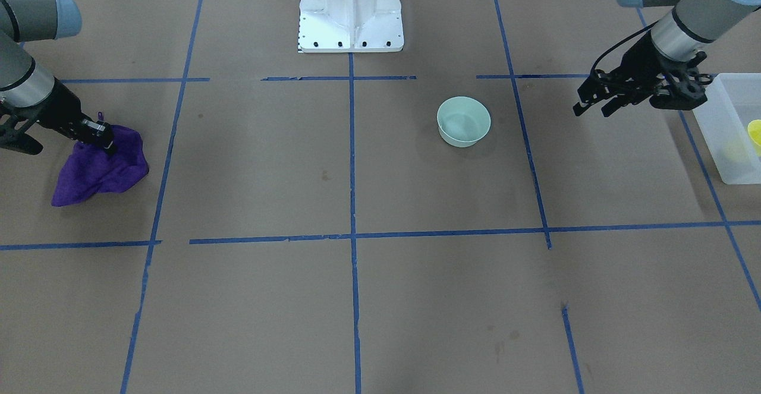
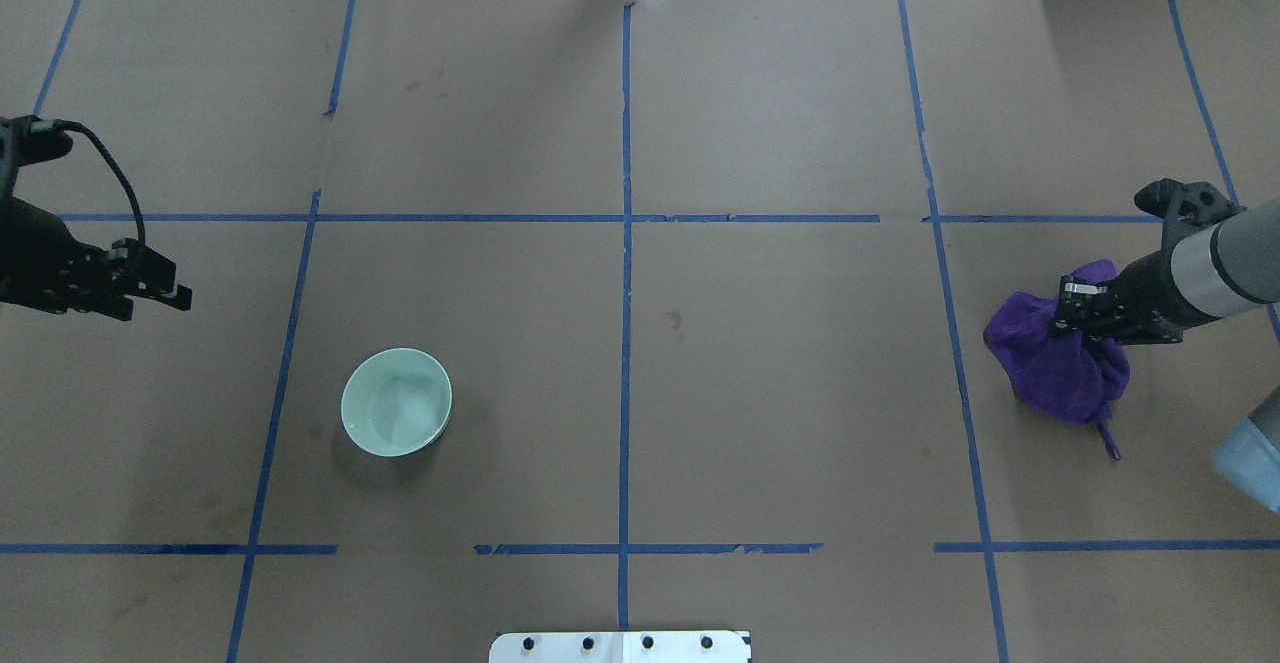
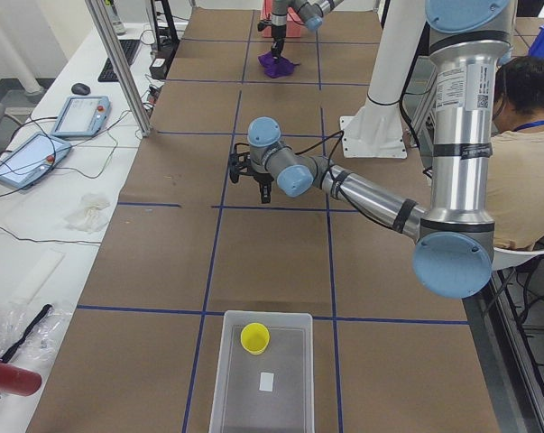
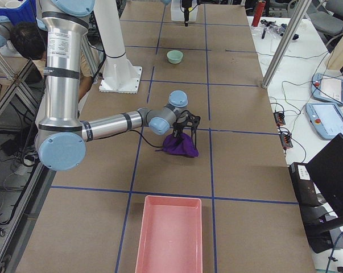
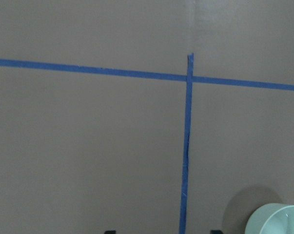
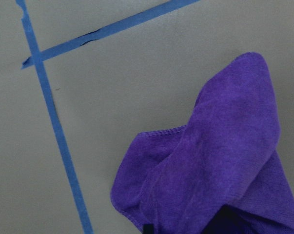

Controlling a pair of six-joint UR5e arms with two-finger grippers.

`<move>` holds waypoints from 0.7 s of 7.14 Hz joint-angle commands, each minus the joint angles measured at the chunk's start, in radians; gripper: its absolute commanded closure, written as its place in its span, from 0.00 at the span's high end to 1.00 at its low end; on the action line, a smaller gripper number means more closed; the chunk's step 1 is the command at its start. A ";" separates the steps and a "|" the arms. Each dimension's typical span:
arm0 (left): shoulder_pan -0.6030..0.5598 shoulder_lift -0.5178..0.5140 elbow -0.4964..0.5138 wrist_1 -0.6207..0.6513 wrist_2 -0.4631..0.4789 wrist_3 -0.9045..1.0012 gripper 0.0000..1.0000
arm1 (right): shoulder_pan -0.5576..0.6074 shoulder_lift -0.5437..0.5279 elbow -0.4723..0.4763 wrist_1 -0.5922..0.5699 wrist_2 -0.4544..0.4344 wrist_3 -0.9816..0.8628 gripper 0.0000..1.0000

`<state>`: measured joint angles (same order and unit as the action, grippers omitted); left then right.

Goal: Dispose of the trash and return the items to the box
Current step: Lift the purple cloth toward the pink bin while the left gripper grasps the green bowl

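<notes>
The mint-green bowl (image 1: 464, 122) stands upright and empty on the table, also in the overhead view (image 2: 397, 403) and at the left wrist view's lower right corner (image 5: 278, 220). The yellow cup (image 3: 254, 337) stands inside the translucent box (image 3: 281, 406), whose edge shows at the front view's right (image 1: 713, 126). My left gripper (image 1: 591, 109) is open and empty, between the box and the bowl, above the table (image 2: 155, 303). My right gripper (image 1: 104, 138) is closing on a crumpled purple cloth (image 1: 98, 171), whose lower part rests on the table (image 2: 1065, 368).
A pink tray (image 4: 171, 233) lies at the table's end on my right, beyond the cloth. The white robot base (image 1: 351, 10) stands at the middle of my side. A person (image 3: 524, 162) sits behind the robot. Blue tape lines cross the brown table.
</notes>
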<state>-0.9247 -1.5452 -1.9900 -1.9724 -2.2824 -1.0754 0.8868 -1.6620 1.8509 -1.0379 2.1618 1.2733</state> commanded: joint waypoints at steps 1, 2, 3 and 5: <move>0.166 -0.074 0.032 -0.034 0.151 -0.202 0.73 | 0.166 -0.004 0.108 -0.120 0.071 -0.075 0.00; 0.215 -0.137 0.089 -0.033 0.193 -0.246 0.73 | 0.323 -0.015 0.111 -0.151 0.176 -0.197 0.00; 0.257 -0.182 0.129 -0.031 0.220 -0.289 0.73 | 0.425 -0.039 0.108 -0.177 0.208 -0.306 0.00; 0.338 -0.190 0.141 -0.028 0.286 -0.352 0.74 | 0.606 -0.045 0.110 -0.349 0.211 -0.589 0.00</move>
<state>-0.6383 -1.7237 -1.8613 -2.0021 -2.0360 -1.3843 1.3758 -1.6987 1.9593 -1.2891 2.3631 0.8640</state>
